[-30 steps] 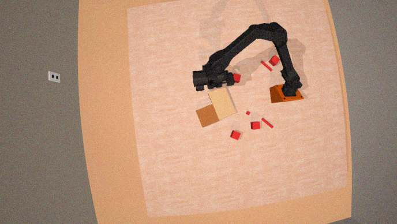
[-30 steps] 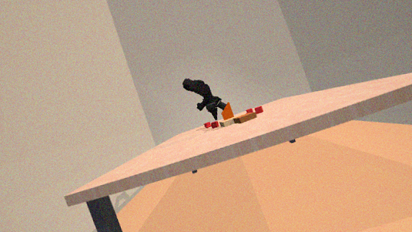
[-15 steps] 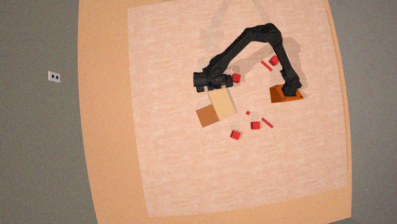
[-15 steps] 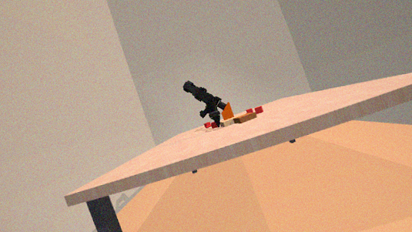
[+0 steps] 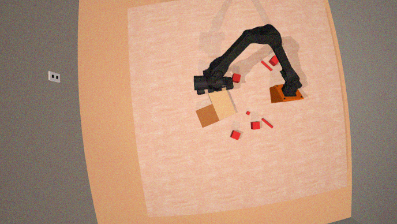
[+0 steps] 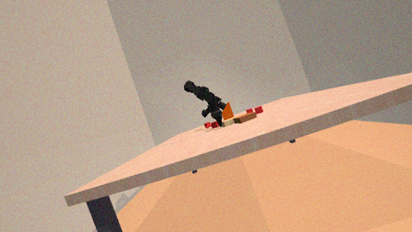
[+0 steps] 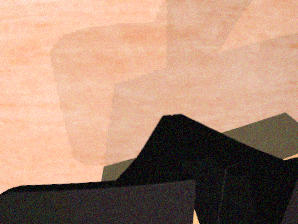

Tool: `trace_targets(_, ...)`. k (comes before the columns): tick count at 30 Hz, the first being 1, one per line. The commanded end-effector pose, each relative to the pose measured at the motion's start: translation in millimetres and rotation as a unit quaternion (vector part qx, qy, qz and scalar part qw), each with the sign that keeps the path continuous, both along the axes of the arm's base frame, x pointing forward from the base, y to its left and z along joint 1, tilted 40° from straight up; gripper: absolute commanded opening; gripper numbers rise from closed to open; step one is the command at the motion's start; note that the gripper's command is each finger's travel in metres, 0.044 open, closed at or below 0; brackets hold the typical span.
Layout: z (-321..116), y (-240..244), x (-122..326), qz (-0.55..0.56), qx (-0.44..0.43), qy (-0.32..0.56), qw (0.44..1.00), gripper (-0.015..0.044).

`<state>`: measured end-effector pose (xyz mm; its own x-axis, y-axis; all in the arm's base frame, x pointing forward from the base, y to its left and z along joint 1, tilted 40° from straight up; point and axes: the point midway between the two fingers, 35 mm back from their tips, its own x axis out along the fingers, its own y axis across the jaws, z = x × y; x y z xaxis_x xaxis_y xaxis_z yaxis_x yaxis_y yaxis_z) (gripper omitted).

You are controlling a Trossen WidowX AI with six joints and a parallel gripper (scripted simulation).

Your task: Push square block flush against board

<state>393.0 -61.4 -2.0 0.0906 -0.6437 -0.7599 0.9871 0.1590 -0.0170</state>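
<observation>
The square block [image 5: 207, 116] [image 6: 247, 118] is brown. One whole side of it appears to lie against a long side of the pale board [image 5: 223, 106] [image 6: 228, 122], and their lower edges look about in line in the top view. The board's dark side face shows in the wrist view, partly behind the fingers. My gripper [image 6: 221, 124] [image 7: 172, 124] is shut and empty. It points down close to the board's upper end, low near the table; whether it touches the board I cannot tell. In the top view the wrist hides the fingertips and the board's upper end.
A red cube [image 5: 236, 78] lies right beside the wrist. Two red cubes [image 5: 255, 125] [image 5: 235, 135], a tiny cube [image 5: 248, 112] and a red stick [image 5: 267, 123] lie below right of the board. Another stick [image 5: 266, 66] and cube [image 5: 273, 60] lie near the arm.
</observation>
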Motion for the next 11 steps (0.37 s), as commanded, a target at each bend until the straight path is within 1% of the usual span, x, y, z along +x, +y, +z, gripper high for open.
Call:
trace_targets(1,-5.8,5.3,-2.0,0.001,0.002,0.002,1.0,0.0)
trace_targets(11,0.2,-1.6,0.1,0.001,0.002,0.002,1.0,0.0)
